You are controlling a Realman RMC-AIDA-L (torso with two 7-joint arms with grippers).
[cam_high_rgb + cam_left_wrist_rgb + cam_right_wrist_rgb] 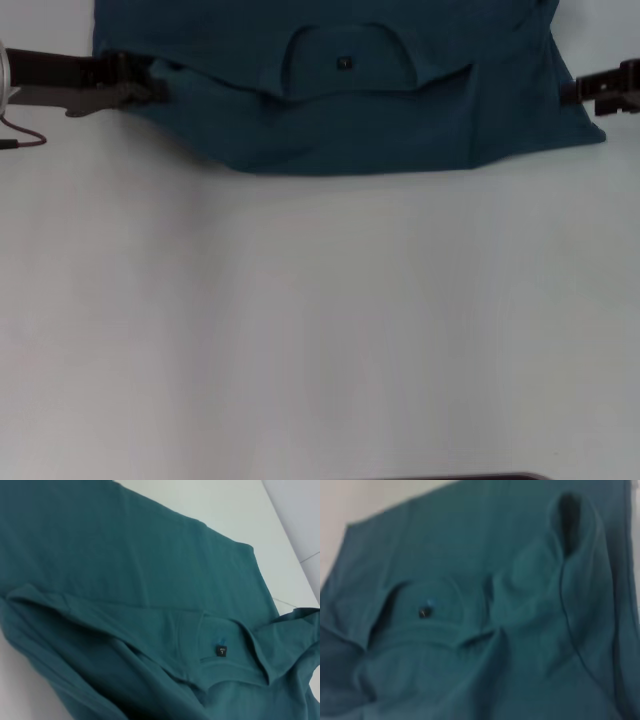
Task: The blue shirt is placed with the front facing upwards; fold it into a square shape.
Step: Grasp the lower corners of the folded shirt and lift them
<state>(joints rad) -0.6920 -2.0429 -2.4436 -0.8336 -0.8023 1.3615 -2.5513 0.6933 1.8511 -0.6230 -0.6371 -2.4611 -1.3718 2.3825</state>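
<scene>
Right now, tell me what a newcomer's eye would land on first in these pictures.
The blue shirt dominates: dark teal cloth bunched along the far edge of the white table, its neck opening with a small dark neck label facing up. The left gripper sits at the shirt's left edge and the right gripper at its right edge, one at each side.

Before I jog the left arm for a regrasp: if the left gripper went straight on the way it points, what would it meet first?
The shirt. The left gripper points inward along the table, already at the shirt's bunched left edge, so it would likely push into that fold; its height above the table is unclear.
</scene>
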